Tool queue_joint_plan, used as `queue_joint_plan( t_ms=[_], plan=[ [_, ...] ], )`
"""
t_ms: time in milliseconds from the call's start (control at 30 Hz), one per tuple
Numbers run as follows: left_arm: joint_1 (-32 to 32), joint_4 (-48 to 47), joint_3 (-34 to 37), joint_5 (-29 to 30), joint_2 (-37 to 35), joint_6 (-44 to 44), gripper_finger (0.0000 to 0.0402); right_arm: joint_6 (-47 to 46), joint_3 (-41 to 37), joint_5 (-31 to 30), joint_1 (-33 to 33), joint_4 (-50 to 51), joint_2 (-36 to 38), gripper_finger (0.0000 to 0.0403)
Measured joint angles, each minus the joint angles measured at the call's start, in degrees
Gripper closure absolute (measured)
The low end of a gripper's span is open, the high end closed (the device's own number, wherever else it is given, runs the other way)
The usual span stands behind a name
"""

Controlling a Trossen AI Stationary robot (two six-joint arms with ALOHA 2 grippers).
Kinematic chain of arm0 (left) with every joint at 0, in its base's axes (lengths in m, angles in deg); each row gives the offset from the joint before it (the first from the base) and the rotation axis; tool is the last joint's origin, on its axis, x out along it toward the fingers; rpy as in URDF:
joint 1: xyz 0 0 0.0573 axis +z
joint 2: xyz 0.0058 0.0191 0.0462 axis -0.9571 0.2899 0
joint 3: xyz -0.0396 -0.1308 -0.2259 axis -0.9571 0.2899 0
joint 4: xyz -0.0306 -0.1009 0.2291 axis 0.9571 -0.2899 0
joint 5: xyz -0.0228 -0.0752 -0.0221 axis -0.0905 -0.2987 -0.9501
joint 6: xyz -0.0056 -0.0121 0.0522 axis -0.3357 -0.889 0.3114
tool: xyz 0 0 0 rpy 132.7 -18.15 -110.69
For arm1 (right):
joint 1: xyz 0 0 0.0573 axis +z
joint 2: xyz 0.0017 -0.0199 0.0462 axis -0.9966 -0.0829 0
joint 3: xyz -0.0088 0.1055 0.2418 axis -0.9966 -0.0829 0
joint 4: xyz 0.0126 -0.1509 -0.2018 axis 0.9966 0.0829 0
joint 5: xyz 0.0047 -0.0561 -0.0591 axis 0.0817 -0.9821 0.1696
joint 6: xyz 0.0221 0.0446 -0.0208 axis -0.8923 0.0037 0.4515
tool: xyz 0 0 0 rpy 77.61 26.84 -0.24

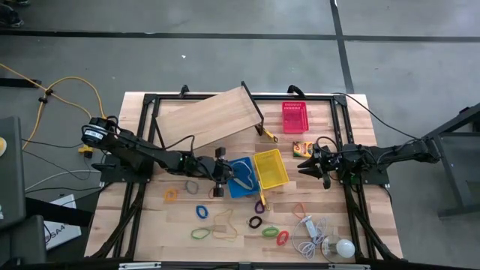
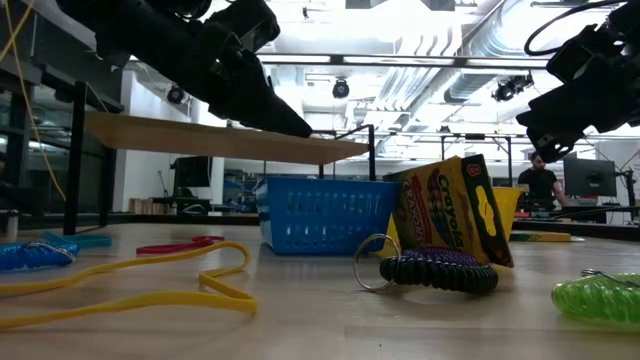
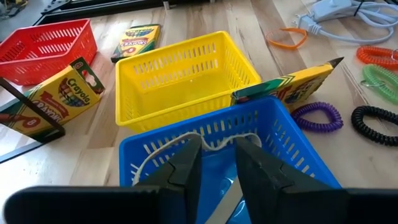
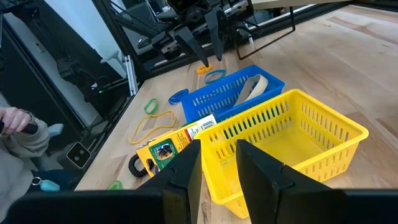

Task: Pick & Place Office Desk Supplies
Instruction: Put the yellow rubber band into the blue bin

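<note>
The left hand (image 1: 220, 180) hangs over the near edge of the blue basket (image 1: 241, 177), its fingers (image 3: 186, 168) a little apart and holding nothing. A tan rubber band (image 3: 186, 142) lies inside the blue basket, draped against its wall directly ahead of those fingertips and not touching them. The yellow basket (image 1: 271, 167) stands touching the blue basket on the side away from the left hand, and a crayon box (image 3: 292, 82) leans against the corner where the two baskets meet. The right hand (image 1: 309, 163) hangs just beside the yellow basket on its far side, fingers (image 4: 180, 177) slightly apart and empty. A second crayon box (image 1: 303, 148) lies flat on the wooden surface (image 1: 360, 142) just beside the right hand. The red basket (image 1: 295, 116) stands apart, toward the rear edge. Loose rubber bands and coil loops (image 1: 255, 222) lie scattered across the front of the surface, well clear of both hands.
</note>
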Motion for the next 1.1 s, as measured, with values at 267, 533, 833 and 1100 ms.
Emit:
queue_joint_plan(
  t_ms=[267,533,833,1100],
  plan=[
    [-0.55,-0.71,0.04,-0.25,-2.64,0.91,0.0308,0.01,0.00,0.00,-0.01,-0.02,-0.02,0.0314],
    [-2.50,-9.69,0.04,3.01,-12.81,2.09,0.0308,0.01,0.00,0.00,-0.01,0.00,-0.02,0.0314],
    [-10.52,-18.72,0.04,12.95,-15.32,-4.25,0.0308,0.01,0.00,0.00,0.00,0.00,0.00,0.0314],
    [-15.27,-25.77,0.04,15.48,-14.17,-16.32,0.0308,0.00,0.00,0.00,0.00,-0.02,-0.02,0.0314]
  ],
)
